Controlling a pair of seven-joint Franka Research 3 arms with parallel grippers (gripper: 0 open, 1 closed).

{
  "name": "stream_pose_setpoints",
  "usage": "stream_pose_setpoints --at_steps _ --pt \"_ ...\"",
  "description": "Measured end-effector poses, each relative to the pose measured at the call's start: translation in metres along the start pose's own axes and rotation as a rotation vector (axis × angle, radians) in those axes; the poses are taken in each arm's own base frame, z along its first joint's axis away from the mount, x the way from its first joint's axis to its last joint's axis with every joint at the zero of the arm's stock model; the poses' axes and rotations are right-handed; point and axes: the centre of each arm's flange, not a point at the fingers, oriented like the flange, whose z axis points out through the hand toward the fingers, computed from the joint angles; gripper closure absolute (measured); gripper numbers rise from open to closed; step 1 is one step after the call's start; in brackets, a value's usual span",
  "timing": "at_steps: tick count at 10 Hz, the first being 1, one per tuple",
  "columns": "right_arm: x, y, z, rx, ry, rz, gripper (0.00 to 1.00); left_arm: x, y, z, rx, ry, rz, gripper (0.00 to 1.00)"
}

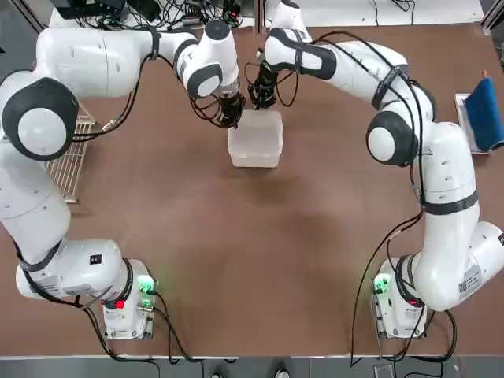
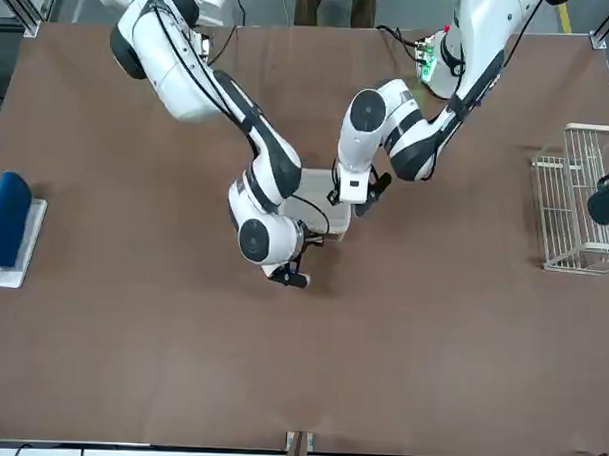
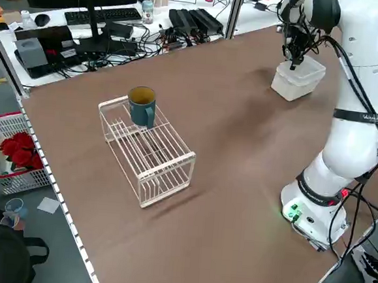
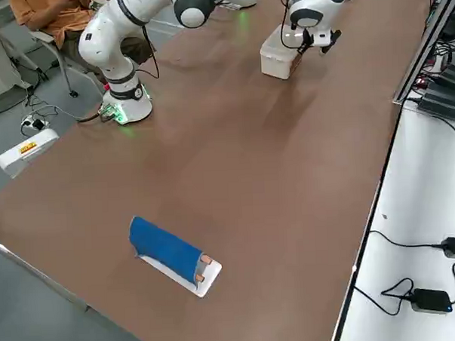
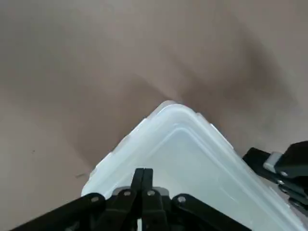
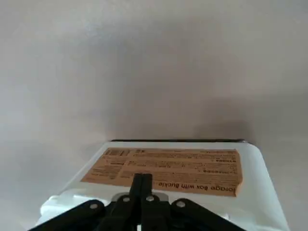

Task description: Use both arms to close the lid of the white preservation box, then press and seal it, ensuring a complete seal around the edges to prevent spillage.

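Translucent white box with tan label

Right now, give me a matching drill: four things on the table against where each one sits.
Things:
1. lid
2. teal mug
3. blue item
4. left gripper

Places:
A. on the wire rack
B. shut, at the lid's far edge
C. on the white preservation box
D. on a white tray at the table's right edge

Pairs: 1-C, 2-A, 3-D, 4-B

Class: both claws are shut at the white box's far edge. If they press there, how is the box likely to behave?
The box looks like thin translucent plastic, so its lid may flex. It seems empty, hence probably light, and could slide on the smooth table. Low and wide, it is unlikely to tip.
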Motion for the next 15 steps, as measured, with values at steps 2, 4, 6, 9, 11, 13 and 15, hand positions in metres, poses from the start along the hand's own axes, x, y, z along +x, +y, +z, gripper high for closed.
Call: stream_pose_setpoints --at_steps 2,4,6,9,11,13,15 --pt "0.0 0.0 0.0 0.0 0.0 0.001 0.99 0.001 0.0 0.0 -0.001 -0.001 -0.001 0.99" --pt "0.0 0.0 0.0 0.0 -0.001 0.001 0.99 0.009 0.003 -0.001 -0.019 -0.008 -0.022 0.99" --pt "0.0 0.001 -0.002 -0.001 -0.007 0.008 0.99 0.02 0.004 -0.005 -0.028 0.0 -0.036 0.99" --pt "0.006 0.005 -0.022 0.018 -0.017 0.02 0.98 0.047 -0.004 -0.022 0.003 0.018 -0.071 0.99" --pt "0.014 0.011 -0.051 0.044 0.003 0.031 0.97 0.063 -0.014 -0.069 -0.016 -0.01 -0.089 0.99" --pt "0.024 0.021 -0.093 0.078 0.049 0.056 0.94 0.114 -0.045 -0.13 -0.03 -0.01 -0.086 0.98" --pt "0.04 0.054 -0.17 0.116 0.118 0.106 0.85 0.168 -0.075 -0.173 -0.034 0.003 -0.07 0.87"
